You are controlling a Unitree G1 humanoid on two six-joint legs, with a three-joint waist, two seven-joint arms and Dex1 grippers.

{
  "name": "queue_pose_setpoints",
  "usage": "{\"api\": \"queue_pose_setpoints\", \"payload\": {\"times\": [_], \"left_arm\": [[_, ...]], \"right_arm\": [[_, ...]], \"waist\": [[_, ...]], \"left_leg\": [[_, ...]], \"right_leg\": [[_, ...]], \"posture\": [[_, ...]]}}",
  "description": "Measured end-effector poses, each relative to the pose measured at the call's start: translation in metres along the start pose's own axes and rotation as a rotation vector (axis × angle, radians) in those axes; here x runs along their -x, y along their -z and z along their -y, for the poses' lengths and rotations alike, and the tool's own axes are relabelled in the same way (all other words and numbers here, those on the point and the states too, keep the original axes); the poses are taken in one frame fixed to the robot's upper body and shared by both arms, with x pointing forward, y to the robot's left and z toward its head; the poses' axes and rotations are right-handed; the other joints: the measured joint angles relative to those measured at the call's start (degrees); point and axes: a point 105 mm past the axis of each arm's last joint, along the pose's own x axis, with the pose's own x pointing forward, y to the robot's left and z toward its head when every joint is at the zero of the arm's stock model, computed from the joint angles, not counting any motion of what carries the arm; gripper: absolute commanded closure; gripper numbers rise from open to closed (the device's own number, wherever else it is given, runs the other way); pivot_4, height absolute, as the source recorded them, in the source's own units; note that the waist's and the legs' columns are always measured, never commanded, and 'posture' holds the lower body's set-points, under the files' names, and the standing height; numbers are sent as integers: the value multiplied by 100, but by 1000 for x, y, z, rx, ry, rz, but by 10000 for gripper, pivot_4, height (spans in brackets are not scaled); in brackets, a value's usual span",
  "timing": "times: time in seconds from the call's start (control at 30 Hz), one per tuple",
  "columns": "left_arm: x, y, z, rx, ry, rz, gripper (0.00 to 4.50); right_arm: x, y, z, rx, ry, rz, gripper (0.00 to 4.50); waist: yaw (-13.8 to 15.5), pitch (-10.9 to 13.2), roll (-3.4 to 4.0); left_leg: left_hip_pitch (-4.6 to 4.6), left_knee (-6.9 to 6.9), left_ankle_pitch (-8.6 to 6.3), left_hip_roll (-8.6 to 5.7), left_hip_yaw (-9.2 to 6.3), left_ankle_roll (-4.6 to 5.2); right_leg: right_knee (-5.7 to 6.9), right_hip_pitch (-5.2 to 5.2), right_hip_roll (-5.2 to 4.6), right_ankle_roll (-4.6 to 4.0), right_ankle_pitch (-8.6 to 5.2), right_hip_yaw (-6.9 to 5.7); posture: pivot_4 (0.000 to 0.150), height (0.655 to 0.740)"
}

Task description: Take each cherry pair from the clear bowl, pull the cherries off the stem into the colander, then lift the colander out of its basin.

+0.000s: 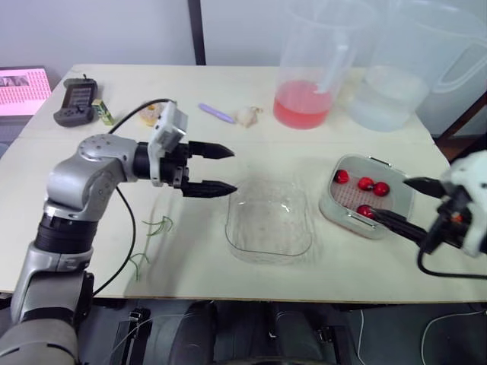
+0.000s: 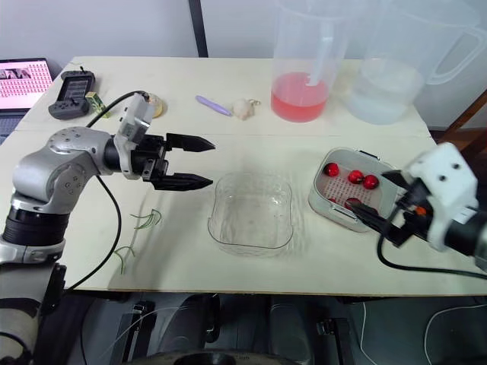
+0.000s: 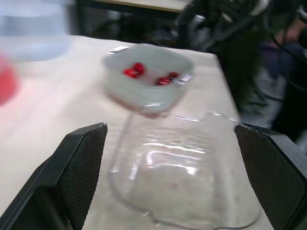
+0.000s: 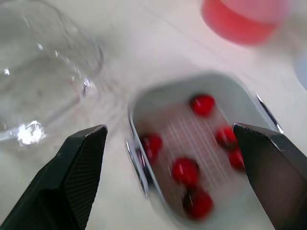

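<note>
The clear bowl (image 1: 268, 220) sits in the middle of the table and looks empty. To its right, the grey basin holds the colander (image 1: 358, 219), with several red cherries (image 1: 366, 184) inside. My left gripper (image 1: 233, 170) hovers open just left of the bowl, with nothing between its fingers. My right gripper (image 1: 389, 199) is open at the colander's right side, its fingers reaching over the rim. In the right wrist view, the cherries (image 4: 186, 170) lie on the colander's slotted floor. Green stems (image 1: 156, 225) lie on the table to the left.
A pitcher of pink liquid (image 1: 308, 68) and a pitcher of water (image 1: 396, 76) stand at the back right. A handheld device (image 1: 76, 103), a purple item (image 1: 217, 113) and a pale lump (image 1: 247, 115) lie at the back. A black cable (image 1: 129, 220) trails over the front left.
</note>
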Motion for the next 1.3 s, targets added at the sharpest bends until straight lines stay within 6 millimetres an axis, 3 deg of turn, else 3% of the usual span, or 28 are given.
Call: {"api": "queue_pose_setpoints", "payload": {"times": [0.2,0.5,0.6,0.83,1.3], "left_arm": [[5,9,1,14,-57,-9,635],[5,11,4,-11,-96,-13,635],[9,10,9,-38,-97,-32,0],[12,11,12,-47,-106,-44,0],[12,6,9,-63,-125,-51,0]], "right_arm": [[-6,18,-7,39,-85,-236,0],[-26,37,-9,81,-136,-323,0],[-36,41,-8,99,-148,-326,8946],[-48,44,-8,116,-188,-320,43162],[-49,42,-1,97,-226,-307,43020]], "waist": [[5,-1,-1],[-23,-1,-1],[-37,-1,-1],[-13,-1,0],[-19,-1,-1]], "left_leg": [[-11,4,0,-2,0,0],[-6,0,0,1,1,0],[-6,1,0,1,4,0],[-10,1,0,0,4,0],[-8,4,0,0,4,0]], "right_leg": [[-15,1,-2,-1,1,0],[-14,-2,2,0,1,-1],[-15,-2,1,0,1,0],[-17,-3,0,0,1,0],[-15,-2,1,0,2,0]], "posture": [[1500,7321],[1500,7321],[1500,7321],[1500,7321],[1500,7321]]}}
